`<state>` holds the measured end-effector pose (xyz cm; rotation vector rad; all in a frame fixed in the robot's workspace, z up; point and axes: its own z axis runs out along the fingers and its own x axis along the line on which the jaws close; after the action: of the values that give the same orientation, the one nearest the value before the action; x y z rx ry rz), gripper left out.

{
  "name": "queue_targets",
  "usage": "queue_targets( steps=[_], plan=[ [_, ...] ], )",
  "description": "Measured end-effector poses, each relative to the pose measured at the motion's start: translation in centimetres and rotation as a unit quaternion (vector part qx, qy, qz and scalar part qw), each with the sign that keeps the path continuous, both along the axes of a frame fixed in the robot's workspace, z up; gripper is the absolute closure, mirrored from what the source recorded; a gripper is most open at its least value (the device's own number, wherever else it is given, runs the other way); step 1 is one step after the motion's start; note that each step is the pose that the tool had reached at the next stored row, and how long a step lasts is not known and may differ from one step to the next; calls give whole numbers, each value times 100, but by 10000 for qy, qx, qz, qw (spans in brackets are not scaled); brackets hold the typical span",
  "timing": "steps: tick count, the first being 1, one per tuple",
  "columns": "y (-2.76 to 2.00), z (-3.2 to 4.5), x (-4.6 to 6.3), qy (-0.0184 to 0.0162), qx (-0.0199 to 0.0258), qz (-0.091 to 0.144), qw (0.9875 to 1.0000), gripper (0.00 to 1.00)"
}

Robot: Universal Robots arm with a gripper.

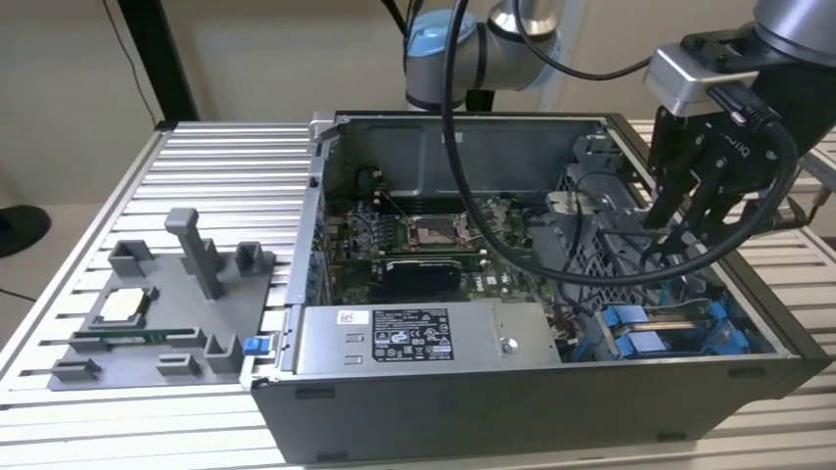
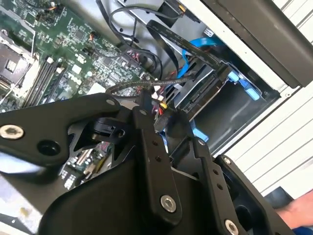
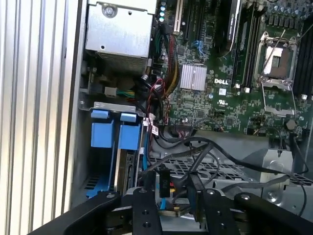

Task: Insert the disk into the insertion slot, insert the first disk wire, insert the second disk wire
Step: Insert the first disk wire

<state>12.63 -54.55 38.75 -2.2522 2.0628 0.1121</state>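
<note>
My work surface, a ribbed silver aluminium table [image 1: 209,166], carries an open dark-grey metal computer case [image 1: 523,416] and, just beside it toward the exterior view's left, a grey plastic parts fixture [image 1: 170,318].

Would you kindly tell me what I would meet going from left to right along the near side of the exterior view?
Grey parts fixture → labelled grey power supply box → drive bay with blue fittings.

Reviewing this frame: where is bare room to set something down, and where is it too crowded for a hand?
Bare ribbed table lies behind the grey fixture, bordered on the exterior view's right by the case wall. Another strip runs in front of the fixture. Crowded: the insertion slot corner, with cables and the gripper close by.
</note>
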Motion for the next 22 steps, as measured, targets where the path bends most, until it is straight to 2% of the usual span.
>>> queue_targets(
  steps=[8, 14, 15, 22],
  plan=[
    [-20, 3, -5, 0, 153, -6, 9999, 0],
    [-25, 3, -14, 0, 171, -34, 9998, 0],
    [-26, 2, -14, 0, 171, -36, 9998, 100],
    [-35, 1, -14, -1, 172, -37, 9998, 100]
  ],
)
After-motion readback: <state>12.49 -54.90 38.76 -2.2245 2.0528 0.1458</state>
